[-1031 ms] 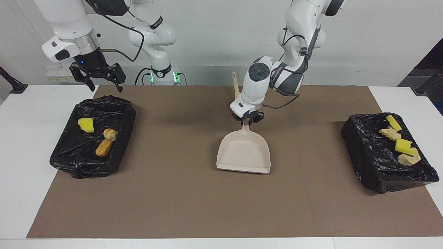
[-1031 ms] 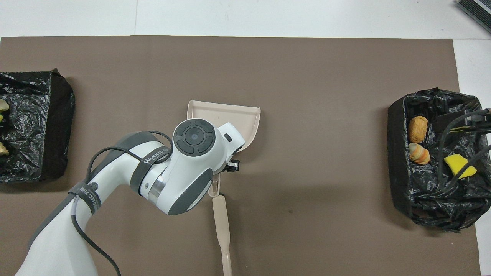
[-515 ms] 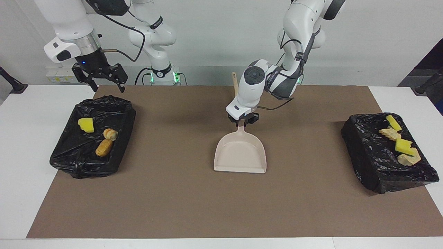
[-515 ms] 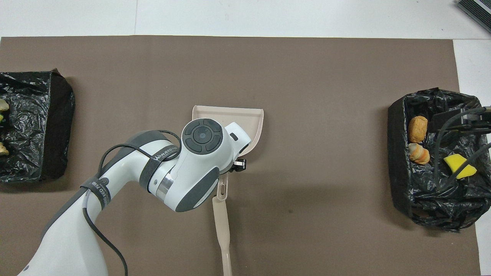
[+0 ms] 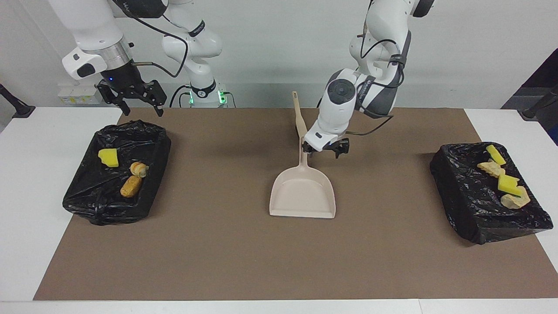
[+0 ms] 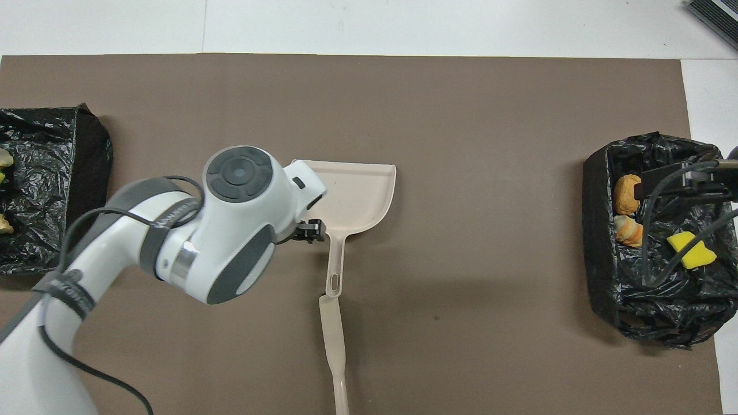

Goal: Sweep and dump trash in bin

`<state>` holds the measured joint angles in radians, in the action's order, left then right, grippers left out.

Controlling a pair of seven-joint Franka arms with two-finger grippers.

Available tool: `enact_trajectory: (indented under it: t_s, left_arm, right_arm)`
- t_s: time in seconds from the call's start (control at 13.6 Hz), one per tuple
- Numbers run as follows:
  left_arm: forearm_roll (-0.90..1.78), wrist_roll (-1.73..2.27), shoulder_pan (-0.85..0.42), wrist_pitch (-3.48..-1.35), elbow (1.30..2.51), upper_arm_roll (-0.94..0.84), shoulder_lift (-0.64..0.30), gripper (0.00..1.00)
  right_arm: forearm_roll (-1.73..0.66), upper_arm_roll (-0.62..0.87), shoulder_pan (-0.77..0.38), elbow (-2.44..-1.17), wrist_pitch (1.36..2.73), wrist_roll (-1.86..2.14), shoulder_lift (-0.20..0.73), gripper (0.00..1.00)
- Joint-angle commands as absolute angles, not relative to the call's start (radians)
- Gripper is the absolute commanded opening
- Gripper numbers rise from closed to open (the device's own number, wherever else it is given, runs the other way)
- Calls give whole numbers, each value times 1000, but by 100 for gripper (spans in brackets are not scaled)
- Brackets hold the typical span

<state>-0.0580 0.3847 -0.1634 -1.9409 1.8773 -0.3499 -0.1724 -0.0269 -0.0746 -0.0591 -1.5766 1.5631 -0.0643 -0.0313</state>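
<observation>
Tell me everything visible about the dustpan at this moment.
The dustpan is a beige piece that looks like plastic: a wide shallow scoop with raised side walls and a long thin handle with a hanging slot. It lies flat and empty on the brown mat, mid-table, mouth pointing away from the robots. The handle end meets the brush head. The left tool, open, hovers just beside the handle, gripping nothing.

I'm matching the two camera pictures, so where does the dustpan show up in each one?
Facing view: dustpan at mid-mat, handle pointing up toward the robots.
Overhead view: dustpan just above centre, handle pointing down.
Shared landmark: the brush head lies end to end with the dustpan's handle.
</observation>
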Motion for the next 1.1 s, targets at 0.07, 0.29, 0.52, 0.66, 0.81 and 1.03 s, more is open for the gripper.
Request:
enact_trajectory:
  t_s: [0.07,0.29,0.52,0.66,0.81,1.03]
  left_arm:
    - [-46,91,-176,-1885,1902,-157,-13,100]
    - [-46,-95,-172,-1759,1763,-52,11,100]
    - [-19,-141,-111,-1605,1588,-45,-2,100]
    - [21,-152,-88,-1490,1501,-35,-20,100]
    - [23,-158,-81,-1421,1424,-29,-43,100]
    - [20,-201,-71,-1417,1445,-14,-8,100]
  right_arm:
    - [-21,-69,-58,-1614,1568,-72,-61,100]
    - [-23,-69,-57,-1618,1563,-74,-66,100]
    - [-21,-69,-57,-1618,1556,-75,-67,100]
    - [-21,-69,-54,-1618,1554,-74,-67,100]
    - [-21,-69,-52,-1618,1552,-75,-67,100]
    - [-21,-69,-54,-1618,1552,-81,-67,100]
